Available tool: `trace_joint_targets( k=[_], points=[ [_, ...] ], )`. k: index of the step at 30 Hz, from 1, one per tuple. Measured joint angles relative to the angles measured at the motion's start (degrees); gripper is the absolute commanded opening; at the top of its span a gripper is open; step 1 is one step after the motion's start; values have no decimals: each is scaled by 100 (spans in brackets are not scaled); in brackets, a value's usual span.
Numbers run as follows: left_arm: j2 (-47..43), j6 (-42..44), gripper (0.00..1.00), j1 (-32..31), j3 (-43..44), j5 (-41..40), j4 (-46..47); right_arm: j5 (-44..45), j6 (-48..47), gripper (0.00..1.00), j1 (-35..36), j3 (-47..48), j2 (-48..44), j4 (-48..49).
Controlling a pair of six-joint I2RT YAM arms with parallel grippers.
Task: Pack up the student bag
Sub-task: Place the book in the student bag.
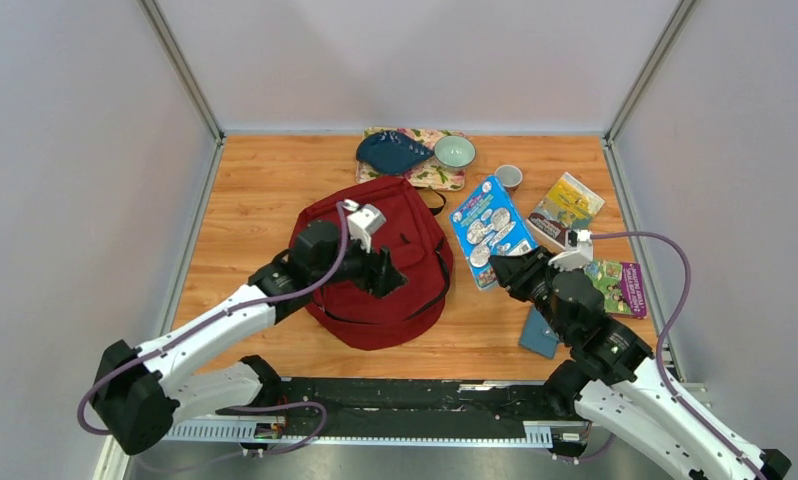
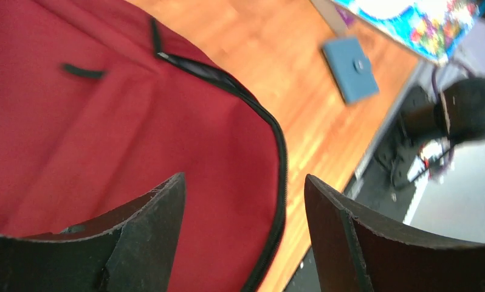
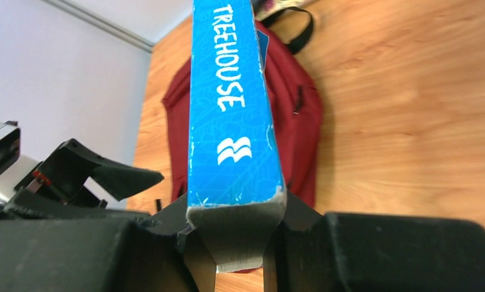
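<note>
The dark red student bag (image 1: 375, 300) lies flat mid-table, its top loop toward the back. My left gripper (image 1: 390, 272) hovers open and empty just above the bag's front. In the left wrist view (image 2: 243, 201) the red fabric (image 2: 106, 134) and the black zipper (image 2: 281, 158) lie between the fingers. My right gripper (image 1: 505, 268) is shut on the near end of a blue "Treehouse" book (image 1: 490, 228), right of the bag. In the right wrist view the book's spine (image 3: 234, 103) runs up from the gripper (image 3: 237, 213), with the bag (image 3: 304, 134) behind it.
A small blue wallet (image 1: 539, 333) lies on the table under my right arm and also shows in the left wrist view (image 2: 351, 69). Two more books (image 1: 567, 208) (image 1: 616, 285) lie at right. A floral tray (image 1: 422, 172) with a blue pouch (image 1: 391, 152) and a bowl (image 1: 454, 151) stands at the back, next to a cup (image 1: 508, 177).
</note>
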Motion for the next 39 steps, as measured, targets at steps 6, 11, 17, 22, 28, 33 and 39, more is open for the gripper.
trace_joint_targets(
  k=[6,11,17,22,28,33,39],
  points=[
    [820,542,78,-706,450,393,-413,341,11,0,0,7,-260,-833],
    [1333,748,75,-940,748,584,-496,466,24,0,0,7,-337,-1075],
    [1814,815,68,-1128,863,682,-647,516,17,0,0,11,-334,-1110],
    [2138,846,63,-1263,1005,673,-758,538,-9,0,0,52,-332,-1139],
    [2317,861,58,-1296,1014,496,-804,542,-35,0,0,72,-337,-1176],
    [2337,866,49,-1296,1023,323,-813,546,-63,0,0,83,-341,-1255],
    [2398,883,36,-1296,1104,225,-846,546,-63,0,0,92,-341,-1274]
  ],
)
